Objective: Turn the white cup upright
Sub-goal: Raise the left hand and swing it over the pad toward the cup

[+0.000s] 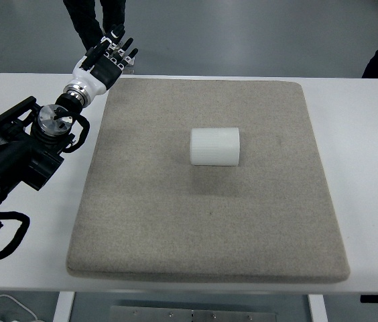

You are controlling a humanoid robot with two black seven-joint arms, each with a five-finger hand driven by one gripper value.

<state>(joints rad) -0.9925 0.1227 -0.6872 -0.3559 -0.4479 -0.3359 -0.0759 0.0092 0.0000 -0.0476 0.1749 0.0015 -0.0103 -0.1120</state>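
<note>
Nearest to us runs the front edge of the grey felt mat (209,221), which covers most of the white desk (370,168); below that edge we see a bit of the desk's frame and a white cable (1,305) at the bottom left corner. We find the white cup (215,146) lying on its side near the middle of the mat, a little toward the far edge, its axis running left to right; nothing touches it. Our left hand (108,59) hangs over the desk's far left corner, just off the mat, fingers loosely extended and holding nothing; its black arm (21,151) enters from the left edge. Dark-clad legs of a person (95,17) stand beyond the far edge.
</note>
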